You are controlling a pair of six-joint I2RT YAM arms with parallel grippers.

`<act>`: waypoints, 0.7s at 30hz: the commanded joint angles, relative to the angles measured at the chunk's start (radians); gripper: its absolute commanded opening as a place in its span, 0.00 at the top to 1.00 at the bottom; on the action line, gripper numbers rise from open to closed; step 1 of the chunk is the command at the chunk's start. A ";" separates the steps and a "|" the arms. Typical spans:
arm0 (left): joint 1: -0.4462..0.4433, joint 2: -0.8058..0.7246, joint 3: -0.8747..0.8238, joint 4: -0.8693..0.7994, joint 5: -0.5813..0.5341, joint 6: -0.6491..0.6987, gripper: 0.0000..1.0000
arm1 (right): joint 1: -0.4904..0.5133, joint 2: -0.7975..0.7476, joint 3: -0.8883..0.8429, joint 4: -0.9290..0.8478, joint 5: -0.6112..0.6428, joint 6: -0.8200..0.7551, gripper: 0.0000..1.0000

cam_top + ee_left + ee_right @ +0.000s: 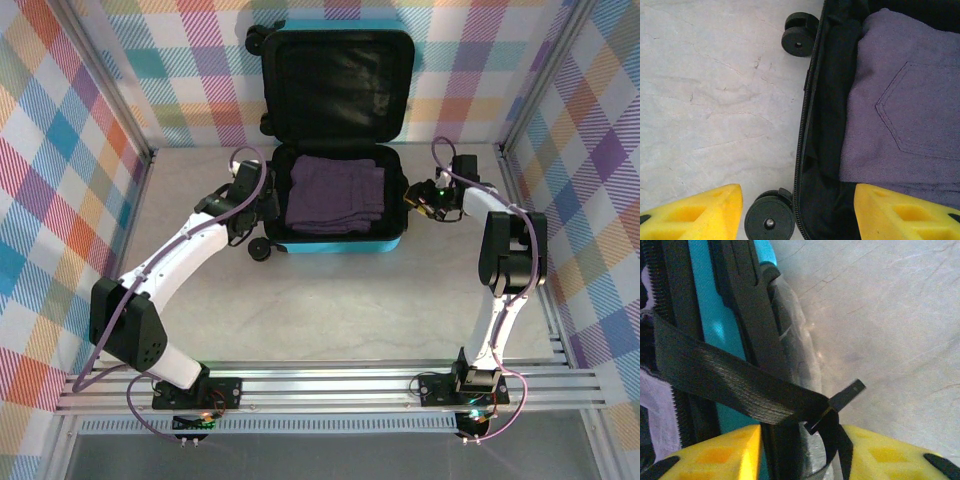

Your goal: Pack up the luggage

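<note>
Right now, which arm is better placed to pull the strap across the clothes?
Right. The black strap runs between the fingers of the right gripper, at the right side of the luggage. The left gripper is open over the opposite rim, beside the wheels.

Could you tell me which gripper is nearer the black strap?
Right: the right gripper straddles the strap at the luggage's right side; the left gripper sits across it, by the wheels.

Upper centre: luggage (340,243) open, lid (340,85) against back wall (480,60) | grey-purple garment (335,195) folded inside | left gripper (266,205) at its left rim, right gripper (416,196) at right rim
</note>
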 commanded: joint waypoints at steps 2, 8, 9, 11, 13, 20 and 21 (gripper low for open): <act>0.010 -0.038 -0.026 -0.014 -0.026 0.010 0.39 | -0.006 0.012 -0.001 0.008 -0.019 0.006 0.71; 0.013 -0.049 -0.035 -0.012 -0.025 0.010 0.39 | -0.007 -0.003 0.011 -0.011 -0.012 -0.002 0.93; 0.013 -0.050 -0.035 -0.012 -0.024 0.011 0.39 | -0.007 -0.009 0.012 -0.017 -0.008 -0.005 0.95; 0.013 -0.052 -0.035 -0.011 -0.023 0.011 0.39 | -0.006 -0.025 0.014 -0.026 0.006 -0.010 0.97; 0.014 -0.053 -0.037 -0.011 -0.025 0.011 0.39 | -0.007 -0.047 0.014 -0.030 0.023 -0.014 0.98; 0.015 -0.063 -0.043 -0.006 -0.024 0.011 0.39 | -0.005 -0.109 0.040 -0.050 0.015 -0.032 0.99; 0.015 -0.064 -0.045 -0.006 -0.023 0.010 0.39 | -0.004 -0.119 0.042 -0.050 0.014 -0.035 1.00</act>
